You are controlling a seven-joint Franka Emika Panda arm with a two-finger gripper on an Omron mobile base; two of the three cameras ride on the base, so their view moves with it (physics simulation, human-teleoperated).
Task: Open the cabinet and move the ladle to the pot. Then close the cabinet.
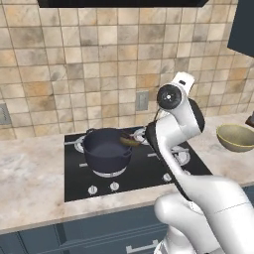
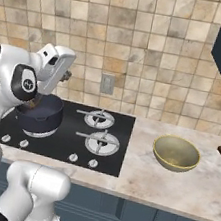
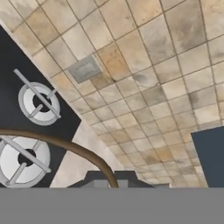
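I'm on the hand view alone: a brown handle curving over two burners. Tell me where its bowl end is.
Observer: The left base view shows the ladle with its bowl end at the rim of the pot, on the side nearer the arm.
Operator: Give me the pot's position.
Observer: It stands on a left-hand burner of the cooktop.
Operator: Report what else is on the counter.
Observer: A yellow-green bowl sits to the right of the cooktop, apart from it.
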